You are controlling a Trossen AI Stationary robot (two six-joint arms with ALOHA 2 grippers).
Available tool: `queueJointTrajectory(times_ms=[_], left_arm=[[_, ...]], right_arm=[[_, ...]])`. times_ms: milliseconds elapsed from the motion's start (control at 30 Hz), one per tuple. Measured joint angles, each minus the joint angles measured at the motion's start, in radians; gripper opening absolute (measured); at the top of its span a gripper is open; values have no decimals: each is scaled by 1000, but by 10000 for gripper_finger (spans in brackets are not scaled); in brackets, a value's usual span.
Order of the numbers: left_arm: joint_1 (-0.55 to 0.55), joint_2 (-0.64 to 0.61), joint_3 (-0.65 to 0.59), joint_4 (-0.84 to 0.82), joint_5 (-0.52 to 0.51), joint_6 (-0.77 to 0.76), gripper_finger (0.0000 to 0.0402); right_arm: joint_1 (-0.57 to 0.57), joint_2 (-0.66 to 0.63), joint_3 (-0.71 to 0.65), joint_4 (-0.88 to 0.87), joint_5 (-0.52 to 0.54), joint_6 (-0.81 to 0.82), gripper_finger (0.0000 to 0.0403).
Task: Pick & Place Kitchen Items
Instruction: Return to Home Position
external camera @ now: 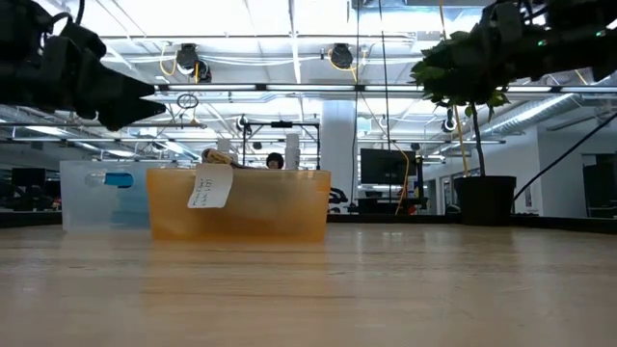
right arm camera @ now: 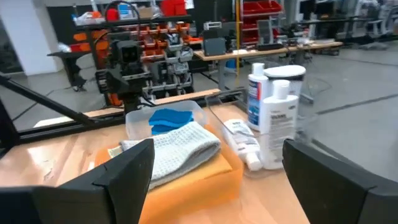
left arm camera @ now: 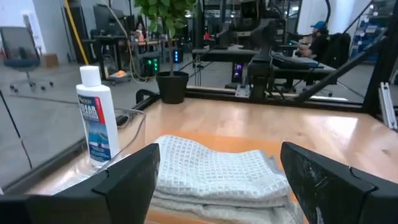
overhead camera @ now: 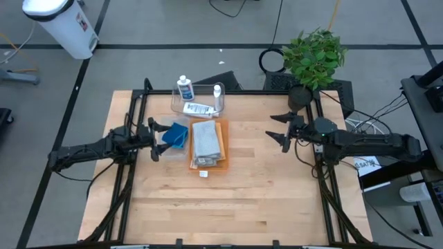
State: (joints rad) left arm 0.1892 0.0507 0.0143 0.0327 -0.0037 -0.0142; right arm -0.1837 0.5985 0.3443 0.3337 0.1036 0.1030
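A grey folded cloth (overhead camera: pixel 206 138) lies on an orange folded cloth (overhead camera: pixel 220 149) at the table's middle. Blue sponges (overhead camera: pixel 178 134) sit in a small clear container just left of the cloths. Two white bottles (overhead camera: pixel 184 88) (overhead camera: pixel 218 95) stand, one blue-labelled, and a third (overhead camera: pixel 197 109) lies flat, in the clear plastic tub (overhead camera: pixel 208 88) at the far edge. My left gripper (overhead camera: pixel 154 139) is open, level, left of the sponges, and faces the grey cloth (left arm camera: pixel 214 171). My right gripper (overhead camera: pixel 279 131) is open, level, to the right of the cloths (right arm camera: pixel 180 146).
A green potted plant (overhead camera: pixel 315 57) stands at the table's far right corner, behind my right arm. Bare wood lies along the near half of the table (overhead camera: pixel 221 207). A paper tag (external camera: pixel 210 188) hangs on the orange bin's near side.
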Motion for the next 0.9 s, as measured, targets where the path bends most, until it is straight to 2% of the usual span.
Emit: queueJointTrajectory(times_ms=[100, 333, 400, 500, 667, 833, 900], left_arm=[[0, 3, 1, 3, -6, -30, 338], [0, 3, 1, 23, -7, -64, 338], [0, 3, 1, 23, -7, -63, 337], [0, 3, 1, 24, -7, -63, 337], [0, 3, 1, 23, -7, -62, 338], [0, 3, 1, 23, -6, -60, 338], [0, 3, 1, 23, -6, -60, 338]], right_arm=[[0, -87, 0, -72, 0, -11, 322], [0, -244, 0, -433, -1, 16, 322], [0, -272, -4, -488, 0, 19, 322], [0, -313, -45, -410, 0, 10, 322], [0, -374, -198, -179, 6, -46, 322], [0, -409, -276, -9, 77, -82, 322], [0, -413, -285, -7, 111, -91, 322]])
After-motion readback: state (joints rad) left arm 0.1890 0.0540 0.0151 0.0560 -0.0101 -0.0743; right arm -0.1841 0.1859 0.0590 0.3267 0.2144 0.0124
